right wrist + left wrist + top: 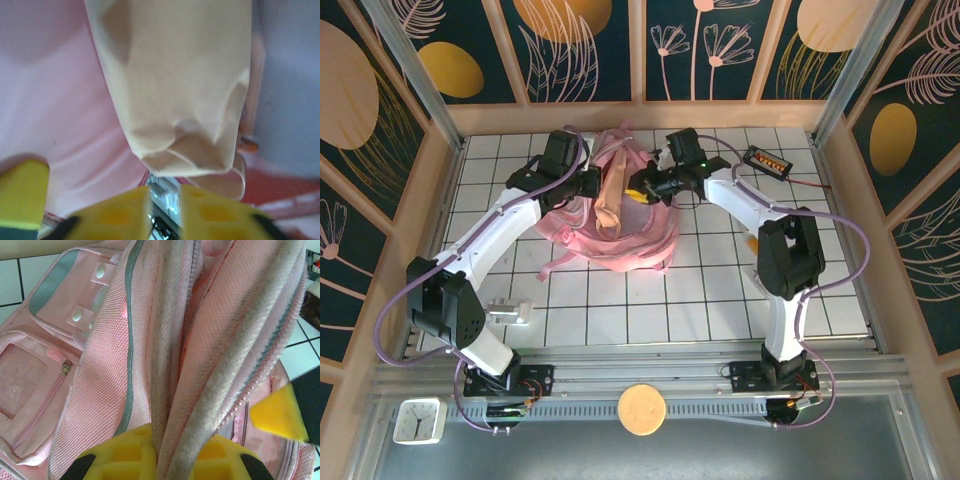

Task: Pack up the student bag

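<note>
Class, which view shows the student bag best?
Top external: the student bag appears nearly whole. Left wrist gives its pocket and zipper edges close up; right wrist, blurred pink fabric behind a beige pouch.

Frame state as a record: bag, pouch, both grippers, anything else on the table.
bag: student bag, pink, far-centre of the tiled table, top rim held up
left gripper: jaws shut on the bag's rim
right gripper: jaws closing near the end of the beige pouch
pouch position: over the bag's opening; how far inside cannot be told
other: black device, far right of the table
</note>
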You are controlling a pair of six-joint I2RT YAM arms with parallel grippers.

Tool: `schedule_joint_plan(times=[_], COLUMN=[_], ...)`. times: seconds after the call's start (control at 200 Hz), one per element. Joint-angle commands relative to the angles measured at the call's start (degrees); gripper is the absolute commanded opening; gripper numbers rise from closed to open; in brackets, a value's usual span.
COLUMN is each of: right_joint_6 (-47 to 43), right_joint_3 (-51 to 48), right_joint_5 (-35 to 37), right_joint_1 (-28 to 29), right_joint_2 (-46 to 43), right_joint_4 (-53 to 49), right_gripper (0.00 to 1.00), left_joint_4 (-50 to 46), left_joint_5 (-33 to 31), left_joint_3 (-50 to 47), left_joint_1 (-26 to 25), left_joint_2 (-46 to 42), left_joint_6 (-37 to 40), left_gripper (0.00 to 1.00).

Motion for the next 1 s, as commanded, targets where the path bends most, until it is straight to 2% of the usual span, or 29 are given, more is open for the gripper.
schedule_joint_plan(times=[0.0,0.115,0.21,0.565,0.681,0.841,0.996], right_joint_6=[4.65,11.69,14.52,14.62,13.60,13.00,11.87], right_joint_3=[-0.23,0.87,2.60,9.34,13.21,17.88,23.11], right_joint_5=[-5.79,-9.19,-8.94,-0.17,3.55,5.73,6.50], right_joint_1=[0.65,1.86,2.18,2.27,2.30,2.27,2.18], right_joint_2=[3.96,9.52,13.43,25.97,29.13,32.54,34.51], right_joint_4=[15.93,31.03,35.84,28.25,19.47,11.14,3.60], right_gripper=[0.00,0.00,0.00,0.00,0.00,0.00,0.00], left_joint_4=[7.16,7.14,6.96,8.14,9.15,18.19,20.97], left_joint_5=[1.19,1.72,1.90,3.50,2.25,1.33,1.91], left_joint_3=[4.09,3.98,3.64,6.38,7.76,1.80,-1.07], left_joint_1=[-0.46,-0.43,-0.49,-0.43,-0.44,-0.44,-0.46], left_joint_2=[-1.44,-1.44,-1.52,-1.82,-3.72,-10.63,-13.12], left_joint_6=[1.39,1.21,1.09,1.16,2.15,3.49,3.80], left_gripper=[0.00,0.00,0.00,0.00,0.00,0.00,0.00])
